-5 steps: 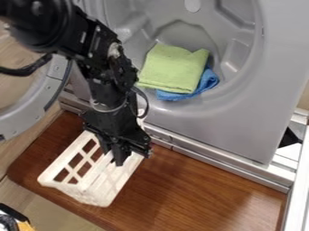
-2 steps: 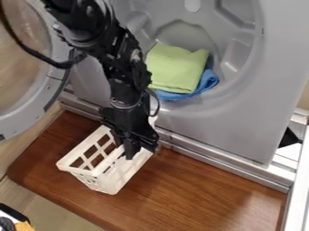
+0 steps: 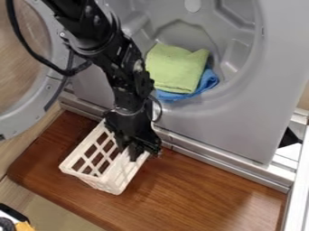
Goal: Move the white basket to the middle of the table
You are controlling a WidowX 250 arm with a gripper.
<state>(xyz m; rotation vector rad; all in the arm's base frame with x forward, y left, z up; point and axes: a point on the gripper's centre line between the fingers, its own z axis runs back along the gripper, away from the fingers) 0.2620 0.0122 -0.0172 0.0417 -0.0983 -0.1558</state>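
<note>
1. At far left, the round grey door (image 3: 42,108) of a front-loading appliance stands open beside the wooden table (image 3: 193,191).
2. Next, left of the table's middle, is the white basket (image 3: 117,178), an open frame with a latticework of square holes. Whether its base bears fully on the wood cannot be told. It looks like thin moulded plastic: light, fairly stiff, slightly springy in the walls and probably smooth enough to slip under a loose pinch.
3. At the basket's right-hand long side, the gripper (image 3: 134,156) points down and appears clamped on the wall near the rim. This is a sound place of hold, since the rim is narrow and firm; a hold nearer the middle of that side would balance better. Held by 1 wall, the basket may tilt or swivel, and its far corner may drag.
4. Right of the basket lies bare wood, including the table's middle. The step in hand is judged to be the carry: a short, low, level shift rightward and slightly toward the near edge, then a gentle release. The task appears partly done.
5. Behind, inside the grey drum (image 3: 232,88), a green cloth (image 3: 174,67) rests on a blue cloth (image 3: 208,80); neither needs handling.
</note>
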